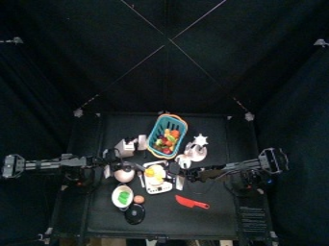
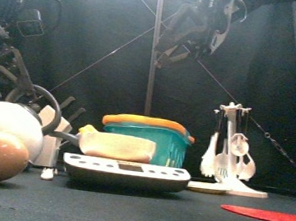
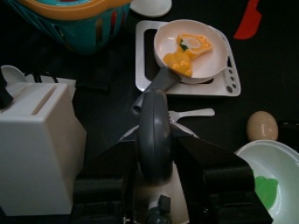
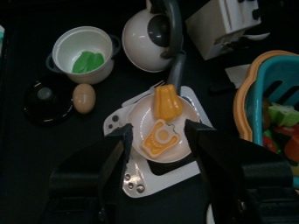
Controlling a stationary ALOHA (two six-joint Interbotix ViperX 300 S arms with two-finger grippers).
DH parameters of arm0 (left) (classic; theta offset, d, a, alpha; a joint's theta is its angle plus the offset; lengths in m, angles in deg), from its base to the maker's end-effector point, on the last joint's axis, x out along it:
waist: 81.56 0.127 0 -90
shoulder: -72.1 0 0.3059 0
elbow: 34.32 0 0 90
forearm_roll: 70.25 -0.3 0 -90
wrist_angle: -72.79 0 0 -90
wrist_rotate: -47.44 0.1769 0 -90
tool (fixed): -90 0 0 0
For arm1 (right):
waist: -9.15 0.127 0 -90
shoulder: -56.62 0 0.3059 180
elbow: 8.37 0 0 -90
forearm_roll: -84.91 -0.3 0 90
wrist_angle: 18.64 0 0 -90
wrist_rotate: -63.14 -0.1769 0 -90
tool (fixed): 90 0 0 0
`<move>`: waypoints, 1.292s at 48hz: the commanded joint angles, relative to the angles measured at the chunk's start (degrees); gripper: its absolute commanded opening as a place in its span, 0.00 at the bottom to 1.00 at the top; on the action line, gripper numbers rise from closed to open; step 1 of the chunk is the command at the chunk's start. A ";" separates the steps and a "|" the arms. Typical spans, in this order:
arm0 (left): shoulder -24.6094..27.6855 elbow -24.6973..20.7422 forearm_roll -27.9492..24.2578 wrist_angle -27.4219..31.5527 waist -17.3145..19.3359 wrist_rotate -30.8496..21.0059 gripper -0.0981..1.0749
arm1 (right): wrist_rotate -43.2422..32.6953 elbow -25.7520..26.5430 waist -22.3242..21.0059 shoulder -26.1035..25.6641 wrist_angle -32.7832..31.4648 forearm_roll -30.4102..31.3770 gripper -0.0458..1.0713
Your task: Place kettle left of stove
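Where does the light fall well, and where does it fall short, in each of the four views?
Top view: the table is dim against the curtains, and pale and brightly coloured things stand out. Front view: the kettle and utensil rack catch the light, with a black background. Left wrist view: the knife block is bright, the foreground shadowed. Right wrist view: the kettle's white body shines.

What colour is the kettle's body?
White, with a dark handle; the kettle shows best in the right wrist view.
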 commanded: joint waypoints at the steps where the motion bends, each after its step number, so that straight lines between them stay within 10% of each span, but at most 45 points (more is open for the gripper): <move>1: 0.09 0.26 -0.09 -0.18 1.05 0.00 0.57 | 0.00 0.70 -0.35 -1.05 0.44 0.00 0.81; 62: -2.46 -1.85 4.39 -1.76 1.67 0.35 0.87 | 0.00 0.44 -0.26 -0.79 1.05 -0.70 0.81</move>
